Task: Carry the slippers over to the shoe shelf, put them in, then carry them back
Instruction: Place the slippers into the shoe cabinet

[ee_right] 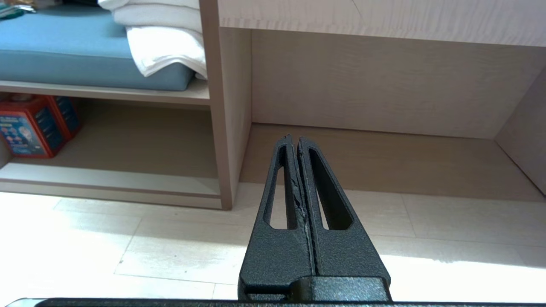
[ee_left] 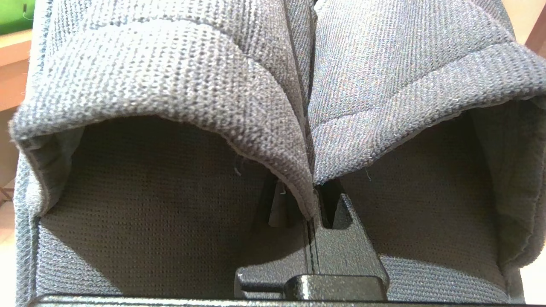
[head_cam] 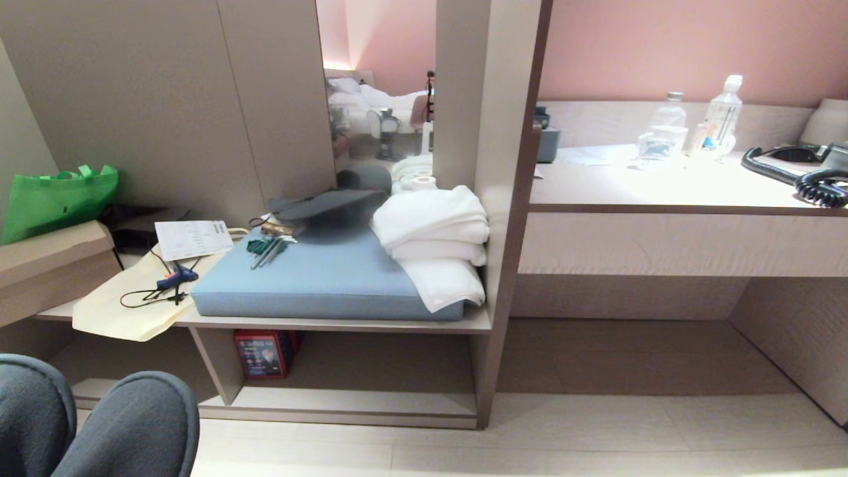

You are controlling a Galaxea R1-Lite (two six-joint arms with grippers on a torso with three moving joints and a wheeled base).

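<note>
Hotel-room corner, pale tile floor (head_cam: 596,430), pink wall (head_cam: 662,46) behind; landmark is the shelf (head_cam: 344,371), a low open cubby in a taupe laminate unit, split by a vertical divider (head_cam: 222,364). Shelf contents: two red boxes (head_cam: 265,353) standing one behind the other just beside the divider; otherwise bare board. Bench board directly above the shelf carries a blue cushion (head_cam: 318,278); on the cushion, folded white towels (head_cam: 437,242) at the end nearest the tall side panel, a dark flat hat (head_cam: 331,204) at the back, green-handled tools (head_cam: 265,248) near the hat. Beside the cushion, away from the towels: a cream cloth bag (head_cam: 126,305) overhanging the board edge, a blue glue gun (head_cam: 175,278) with black cord on it, a printed sheet (head_cam: 192,238). Further that way, a green bag (head_cam: 56,199) and a brown box (head_cam: 53,258). Beyond the tall panel, a desk (head_cam: 662,189) stands higher than the shelf, bearing two clear bottles (head_cam: 722,116) and a black phone (head_cam: 801,169). Slippers (ee_left: 273,85): grey-blue pair, held side by side in front of the shelf and outside it, toes showing at the near corner of the head view, below the bag. Left gripper (ee_left: 313,200): fingers pinched on the slippers' adjoining inner edges. Right gripper (ee_right: 295,143): fingers pressed together, holding nothing, raised over the floor before the recess under the desk.
</note>
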